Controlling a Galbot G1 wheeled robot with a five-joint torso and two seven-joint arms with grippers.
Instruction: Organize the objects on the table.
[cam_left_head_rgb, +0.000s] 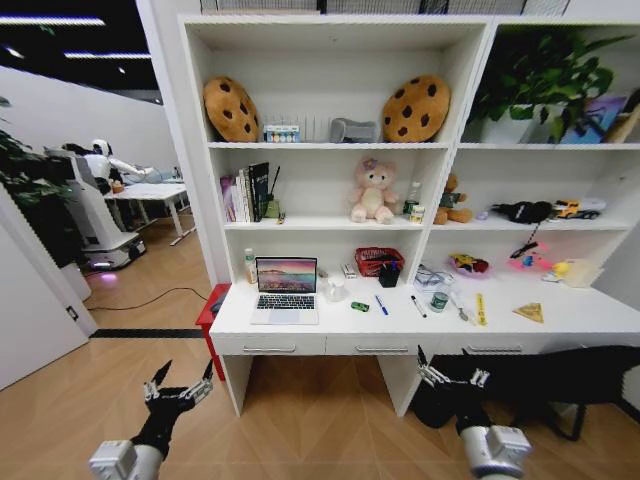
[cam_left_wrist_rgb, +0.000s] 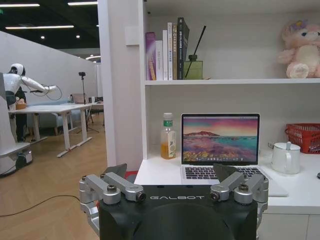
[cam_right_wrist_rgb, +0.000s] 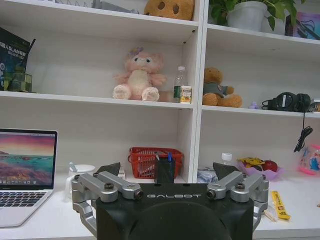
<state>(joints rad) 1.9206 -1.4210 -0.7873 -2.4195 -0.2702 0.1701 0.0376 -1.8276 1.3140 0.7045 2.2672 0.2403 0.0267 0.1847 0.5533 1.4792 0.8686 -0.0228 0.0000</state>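
Left gripper (cam_left_head_rgb: 180, 385) in front of the desk (cam_left_head_rgb: 560, 325), fingers spread, holding nothing. On the desk, left to right — laptop (cam_left_head_rgb: 286, 288) open, green toy car (cam_left_head_rgb: 360, 306), blue pen (cam_left_head_rgb: 382, 305), black pen (cam_left_head_rgb: 418, 306), small jar (cam_left_head_rgb: 438, 300). Right gripper (cam_left_head_rgb: 451, 375) in front of the desk — fingers spread, empty.
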